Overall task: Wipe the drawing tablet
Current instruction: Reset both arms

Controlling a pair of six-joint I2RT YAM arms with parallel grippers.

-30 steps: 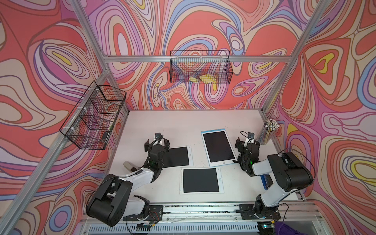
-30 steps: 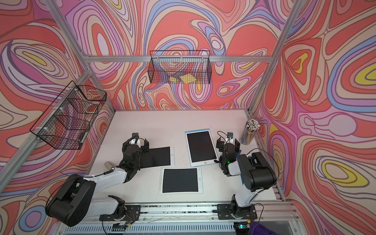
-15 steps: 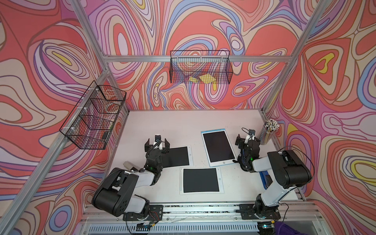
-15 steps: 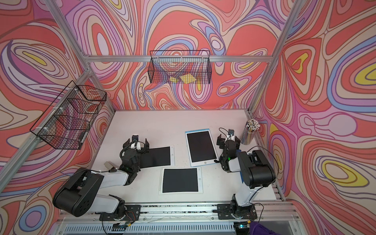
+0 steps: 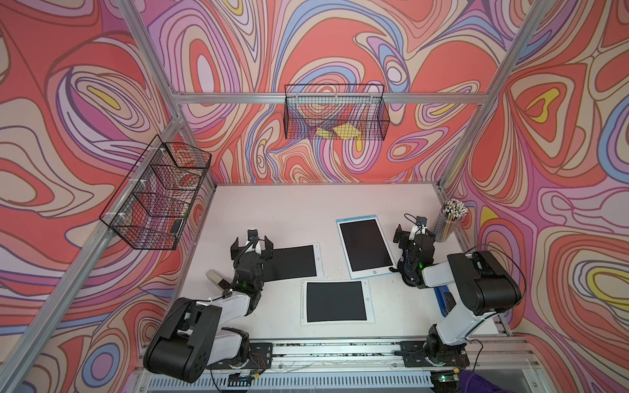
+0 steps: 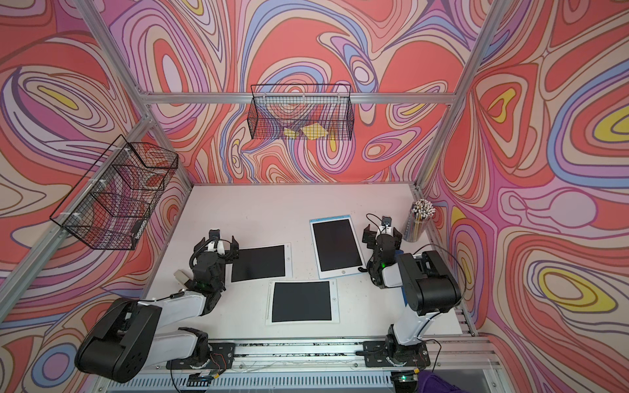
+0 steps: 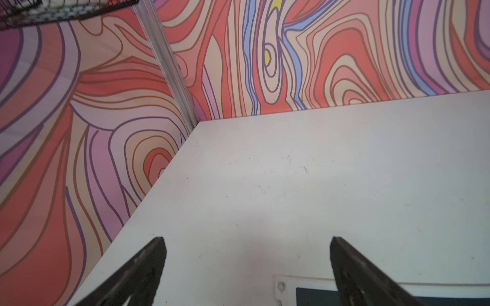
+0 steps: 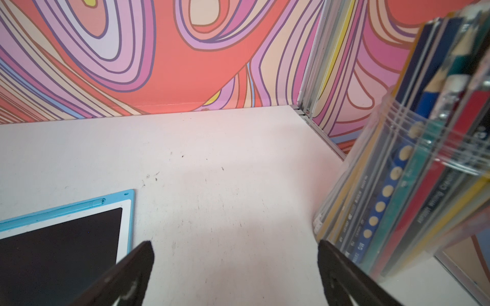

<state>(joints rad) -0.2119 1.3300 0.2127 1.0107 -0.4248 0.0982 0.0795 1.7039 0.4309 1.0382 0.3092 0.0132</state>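
Note:
Three drawing tablets with dark screens lie on the white table in both top views: a blue-framed one [image 5: 366, 245] [image 6: 337, 243], a white one [image 5: 292, 262] [image 6: 260, 262] on the left, and a white one [image 5: 335, 301] [image 6: 301, 301] at the front. My left gripper [image 5: 252, 245] [image 6: 219, 246] [image 7: 246, 239] hangs open and empty over the left tablet's edge; that tablet's corner [image 7: 291, 283] shows in the left wrist view. My right gripper [image 5: 413, 234] [image 6: 382, 233] [image 8: 235, 242] is open and empty over bare table, between the blue tablet [image 8: 61, 238] and a pencil cup [image 8: 411, 185].
The clear cup of pencils [image 5: 451, 221] [image 6: 418, 221] stands at the right wall. A beige block [image 5: 215, 277] lies beside my left arm. A blue flat thing [image 5: 442, 296] shows under my right arm. Wire baskets hang on the back wall [image 5: 335, 114], with yellow pieces inside, and on the left wall [image 5: 160, 197].
My left gripper has shifted slightly left and toward the front. My right gripper has edged slightly toward the back. Both have stayed open. The tablets have not moved.

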